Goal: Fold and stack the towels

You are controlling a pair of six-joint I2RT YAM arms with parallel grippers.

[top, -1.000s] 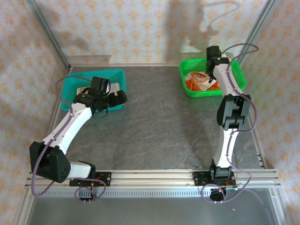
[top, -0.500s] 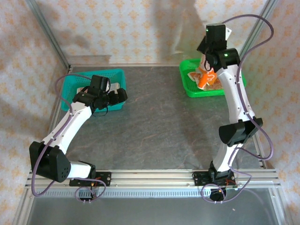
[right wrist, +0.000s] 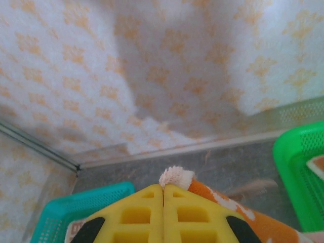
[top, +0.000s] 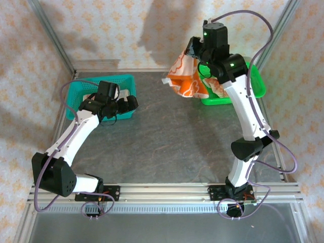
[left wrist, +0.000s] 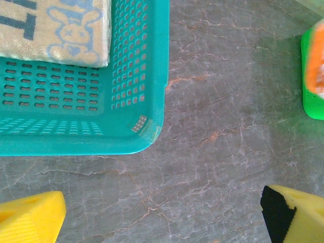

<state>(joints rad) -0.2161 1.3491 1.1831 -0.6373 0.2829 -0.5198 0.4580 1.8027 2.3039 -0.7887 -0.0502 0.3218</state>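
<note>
— What changed?
— The right gripper (top: 195,50) rose and swung left; its towel (top: 185,81), just above the green basket (top: 258,83) before, now hangs over the table (top: 167,136)
— Around it?
— The left gripper (left wrist: 162,215), fingers spread, stays over a corner of the teal basket (left wrist: 152,126), a cloth (left wrist: 55,30) inside
— Towel against gripper?
— One corner pinched between its closed fingers, the rest drooping below and left

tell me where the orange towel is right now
In the top view the orange printed cloth towel hangs from the right fingers, lifted above the table, left of the green plastic basket.
</note>
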